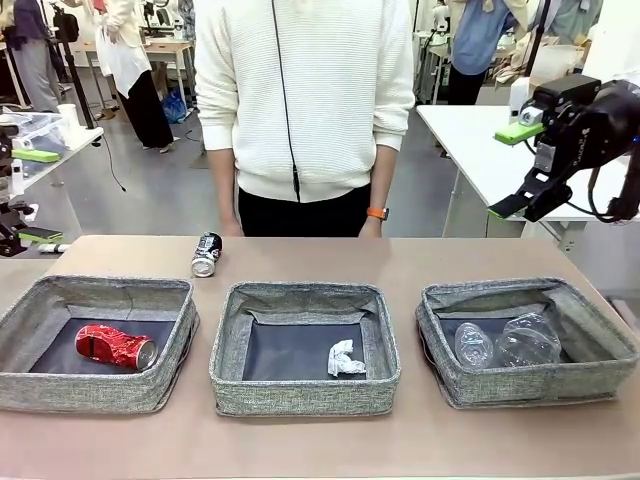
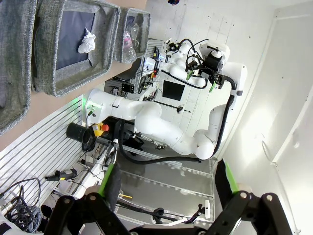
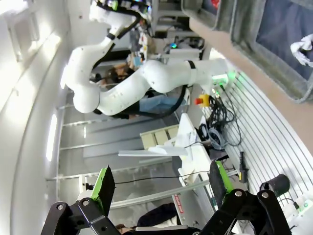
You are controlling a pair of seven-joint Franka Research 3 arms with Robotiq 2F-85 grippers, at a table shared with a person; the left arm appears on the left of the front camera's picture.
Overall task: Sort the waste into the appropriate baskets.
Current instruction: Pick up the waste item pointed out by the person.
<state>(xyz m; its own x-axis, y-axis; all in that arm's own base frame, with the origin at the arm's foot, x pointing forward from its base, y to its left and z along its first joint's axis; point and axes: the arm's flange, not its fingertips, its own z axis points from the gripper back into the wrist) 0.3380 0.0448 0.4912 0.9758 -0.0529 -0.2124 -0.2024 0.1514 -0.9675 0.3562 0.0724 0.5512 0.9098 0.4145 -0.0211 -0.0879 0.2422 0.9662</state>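
Three baskets (image 1: 305,395) hold crushed red can (image 1: 115,347), paper wad (image 1: 345,359), plastic cup (image 1: 528,340)

Baskets (image 1: 305,390): heathered grey woven cloth, matt, dark smooth lining. Crushed red can (image 1: 115,346): glossy metal. Black-and-silver can (image 1: 206,254): shiny metal. Paper wad (image 1: 345,359): crumpled white, matt. Bottle (image 1: 527,340) and cup (image 1: 473,344): clear glossy plastic. Table (image 1: 320,445): smooth matt brown.

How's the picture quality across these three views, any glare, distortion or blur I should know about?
Front view: even light, sharp; the clear plastic in the right basket glints softly. Left wrist view: wide-angle bend, rolled sideways, bright washed-out wall on the right; the left gripper is open and dark against it. Right wrist view: also rolled, overexposed along the left edge, background slightly soft; the right gripper is open.
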